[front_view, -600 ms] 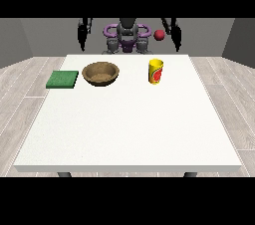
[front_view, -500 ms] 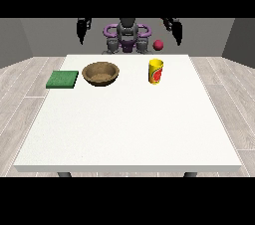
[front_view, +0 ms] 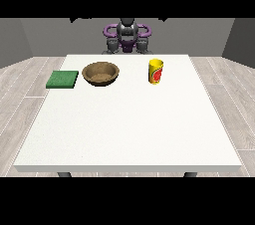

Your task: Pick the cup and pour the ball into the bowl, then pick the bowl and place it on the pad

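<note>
A yellow cup (front_view: 156,71) with a red mark on its side stood upright on the counter (front_view: 129,129), right of centre in the upper part of the frame. It was a plain straight-sided cylinder with an open top, smooth in finish; whether a ball lay inside could not be told. To its left, well apart, sat a round brown bowl (front_view: 101,73), shallow and wide, with a darker mottled inside that looked like wood. Further left again, near the counter's left edge, lay a flat green pad (front_view: 63,79), square-cornered and thin, with a dull, cloth-like surface. The three things stood in a rough row across the far part of the counter, none touching another.

The counter was a large white slab with a faintly speckled top and a thin pale edge along the near side; two dark legs showed under that edge. The near two thirds of it carried nothing.

Behind the far edge, at top centre, was the robot's torso (front_view: 127,37), grey and black with purple rings at the shoulders. Neither hand could be made out, so the state of the fingers could not be told.

The floor was laid in pale grey planks with a wood grain, running out to both sides. The walls behind were plain grey, darker at the two upper corners.
</note>
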Controlling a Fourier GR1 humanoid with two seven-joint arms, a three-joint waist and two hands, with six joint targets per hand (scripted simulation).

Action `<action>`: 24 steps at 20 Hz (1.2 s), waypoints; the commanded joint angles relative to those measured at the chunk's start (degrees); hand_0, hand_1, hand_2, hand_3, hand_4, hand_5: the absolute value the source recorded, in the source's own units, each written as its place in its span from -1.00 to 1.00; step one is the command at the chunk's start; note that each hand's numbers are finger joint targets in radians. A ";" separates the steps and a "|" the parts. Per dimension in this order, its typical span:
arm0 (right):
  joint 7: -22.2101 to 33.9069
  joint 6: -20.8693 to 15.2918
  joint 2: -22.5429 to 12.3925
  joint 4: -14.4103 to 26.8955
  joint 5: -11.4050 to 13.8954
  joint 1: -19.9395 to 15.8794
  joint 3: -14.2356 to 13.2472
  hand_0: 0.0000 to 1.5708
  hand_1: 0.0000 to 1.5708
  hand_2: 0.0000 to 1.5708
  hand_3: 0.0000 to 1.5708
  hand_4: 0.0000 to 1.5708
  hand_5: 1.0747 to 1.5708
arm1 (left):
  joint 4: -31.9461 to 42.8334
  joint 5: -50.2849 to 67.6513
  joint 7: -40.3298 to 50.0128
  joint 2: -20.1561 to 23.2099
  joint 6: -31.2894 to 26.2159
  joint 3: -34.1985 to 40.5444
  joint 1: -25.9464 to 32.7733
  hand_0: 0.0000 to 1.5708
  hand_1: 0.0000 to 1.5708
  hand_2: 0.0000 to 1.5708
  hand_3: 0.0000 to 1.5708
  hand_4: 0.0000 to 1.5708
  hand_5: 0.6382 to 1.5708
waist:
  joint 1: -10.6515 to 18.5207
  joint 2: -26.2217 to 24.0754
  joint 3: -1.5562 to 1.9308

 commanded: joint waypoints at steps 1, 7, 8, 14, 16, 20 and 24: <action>0.96 4.13 -3.74 -2.07 -5.15 3.95 -5.20 -1.00 -1.00 -1.00 -1.00 -0.27 0.97 | -7.59 -0.19 6.50 -1.44 3.73 -4.40 1.58 -1.00 -1.00 -1.00 -1.00 -1.00 0.92 | 0.61 -0.76 -0.04; -0.12 3.82 -2.00 -7.17 -5.71 1.57 -5.88 -1.00 -1.00 -1.00 -1.00 -0.38 0.95 | -8.83 -1.09 -2.06 -1.01 1.70 -2.10 1.38 -1.00 -1.00 -1.00 -1.00 -1.00 0.90 | 0.08 8.54 -0.08; -6.51 3.84 -1.12 -1.00 -4.98 0.38 -6.96 -1.00 -1.00 -1.00 -1.00 -0.43 0.95 | -8.18 -1.77 -1.13 -1.47 3.38 -3.88 -1.89 -1.00 -1.00 -1.00 -1.00 -1.00 0.89 | 1.48 11.62 -0.06; -8.33 3.25 0.64 -2.29 -0.98 -3.29 -2.47 -1.00 -1.00 -1.00 -1.00 -0.62 0.99 | 1.75 -2.16 -10.64 0.22 2.12 3.43 -9.85 -1.00 -1.00 -1.00 -1.00 -1.00 0.86 | -1.38 18.53 -0.09; -9.25 4.39 -1.58 -0.37 -3.44 -7.29 -5.96 -1.00 -1.00 -1.00 -1.00 -0.65 0.99 | 4.56 -1.86 -13.75 1.71 1.42 6.12 -13.91 -1.00 -1.00 -1.00 -1.00 -1.00 0.83 | -1.74 21.66 -0.08; -16.13 7.71 -2.04 3.41 -4.47 -6.92 -7.36 -1.00 -1.00 -1.00 -1.00 -0.78 1.00 | 10.74 -1.63 -21.05 3.53 0.32 9.65 -15.12 -1.00 -1.00 -1.00 -1.00 -1.00 0.80 | -2.53 25.02 -0.08; -13.72 5.71 -3.75 4.45 -3.03 -10.79 -8.42 -1.00 -1.00 -1.00 -1.00 -0.78 1.00 | 19.75 -0.88 -29.65 3.84 -2.07 11.26 -15.48 -1.00 -1.00 -1.00 -1.00 -1.00 0.79 | -1.97 25.76 -0.10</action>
